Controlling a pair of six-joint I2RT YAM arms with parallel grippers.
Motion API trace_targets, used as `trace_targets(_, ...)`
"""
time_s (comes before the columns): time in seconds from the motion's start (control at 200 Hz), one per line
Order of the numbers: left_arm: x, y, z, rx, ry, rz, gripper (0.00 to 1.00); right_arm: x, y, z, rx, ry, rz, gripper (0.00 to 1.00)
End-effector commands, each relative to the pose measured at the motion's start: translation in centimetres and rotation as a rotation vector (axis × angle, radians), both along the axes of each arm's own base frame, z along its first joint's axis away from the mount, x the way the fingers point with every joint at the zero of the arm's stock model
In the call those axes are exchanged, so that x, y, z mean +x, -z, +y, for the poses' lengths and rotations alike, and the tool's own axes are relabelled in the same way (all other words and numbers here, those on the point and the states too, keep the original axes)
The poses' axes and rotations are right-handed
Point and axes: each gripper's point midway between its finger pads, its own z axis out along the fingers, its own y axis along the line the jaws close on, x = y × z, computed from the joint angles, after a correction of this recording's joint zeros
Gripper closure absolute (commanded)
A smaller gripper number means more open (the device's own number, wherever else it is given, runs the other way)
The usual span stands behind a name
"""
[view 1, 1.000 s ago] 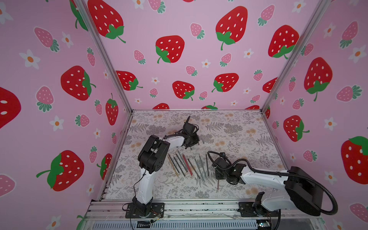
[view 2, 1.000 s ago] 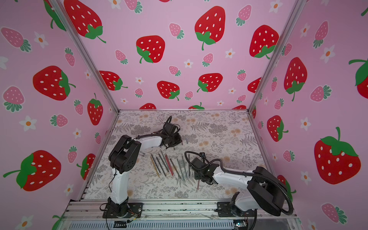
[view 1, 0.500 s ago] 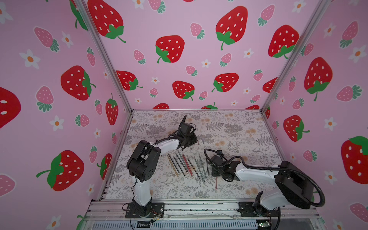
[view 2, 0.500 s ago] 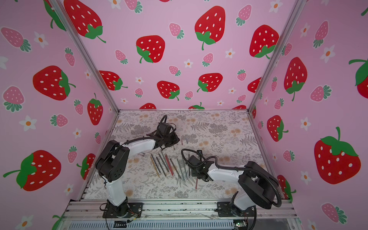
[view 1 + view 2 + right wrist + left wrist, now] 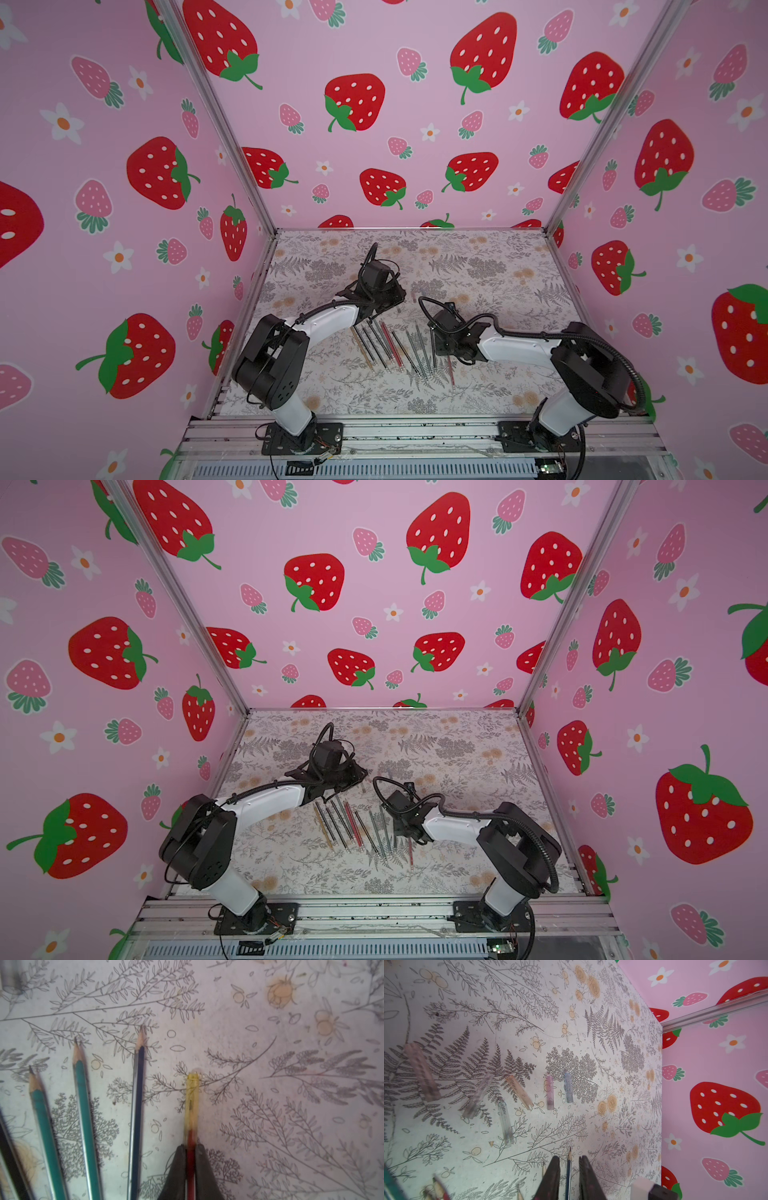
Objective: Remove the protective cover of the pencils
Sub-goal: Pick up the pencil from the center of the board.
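Though top views hide it, wrist views show right tool (image 5: 191, 1146) clamping red pencil (image 5: 191, 1136), left tool (image 5: 569, 1157) ajar.

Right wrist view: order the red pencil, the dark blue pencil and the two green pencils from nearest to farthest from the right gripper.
1. Red pencil, clamped between the right gripper's jaws, yellow cover on its tip.
2. Dark blue pencil, the next one beside it.
3. Green pencil, beyond the blue one.
4. Other green pencil, outermost of the four.
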Motion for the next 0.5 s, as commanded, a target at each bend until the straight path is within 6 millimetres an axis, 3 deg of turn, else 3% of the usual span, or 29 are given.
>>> trace_targets(0.0, -0.2, -0.5, 0.3, 0.006, 0.002, -0.035, 0.78, -0.7, 2.1, -0.8, -0.077, -0.064, 0.091, 0.93)
trace_targets(0.205, -0.7, -0.6, 0.4, -0.003, 0.012, -0.038, 0.78, 0.5, 1.6, -0.5, -0.084, -0.085, 0.074, 0.93)
trace_targets(0.375, -0.8, -0.6, 0.3, -0.007, 0.014, -0.037, 0.78, 0.6, 0.3, -0.9, -0.085, -0.087, 0.046, 0.75)
trace_targets(0.495, -0.8, -0.6, 0.2, -0.013, 0.018, -0.037, 0.78, 0.0, 0.2, -1.3, -0.082, -0.088, 0.063, 0.72)
